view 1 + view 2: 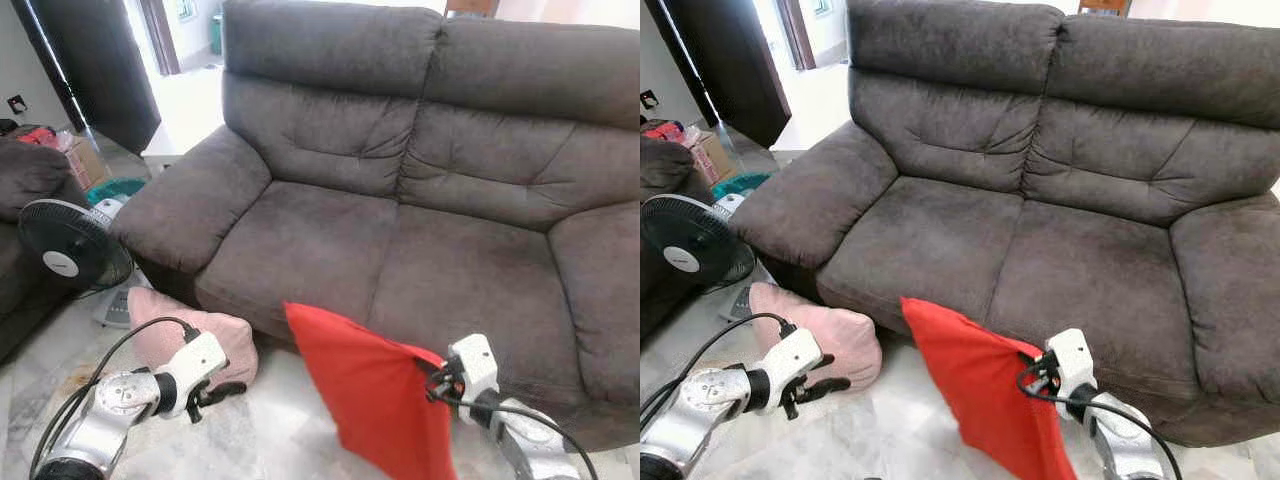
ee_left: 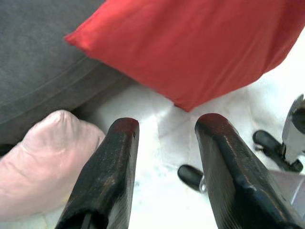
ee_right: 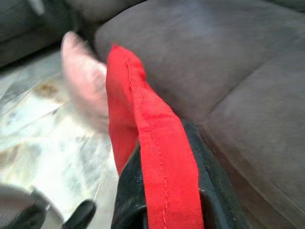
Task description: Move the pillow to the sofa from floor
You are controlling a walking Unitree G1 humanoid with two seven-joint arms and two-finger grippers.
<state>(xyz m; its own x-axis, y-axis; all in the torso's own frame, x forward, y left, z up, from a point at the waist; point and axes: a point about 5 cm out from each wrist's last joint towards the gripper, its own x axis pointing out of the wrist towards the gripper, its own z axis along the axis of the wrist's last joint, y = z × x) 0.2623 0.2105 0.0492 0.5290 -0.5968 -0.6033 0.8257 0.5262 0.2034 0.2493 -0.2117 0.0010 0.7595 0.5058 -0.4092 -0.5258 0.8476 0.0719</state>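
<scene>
A red pillow (image 1: 375, 390) hangs off the floor in front of the dark grey sofa (image 1: 400, 240), just below the seat's front edge. My right gripper (image 1: 436, 380) is shut on the pillow's right corner; in the right wrist view the red edge (image 3: 164, 176) runs between the black fingers. A pink pillow (image 1: 190, 335) lies on the floor against the sofa's left front. My left gripper (image 1: 220, 392) hovers low beside the pink pillow, open, its fingertips (image 2: 125, 131) apart with nothing between them.
A black standing fan (image 1: 68, 248) is on the left by the sofa arm. Another dark sofa (image 1: 25, 200) stands at the far left, with a cardboard box (image 1: 85, 160) behind it. The marble floor (image 1: 260, 430) spreads in front.
</scene>
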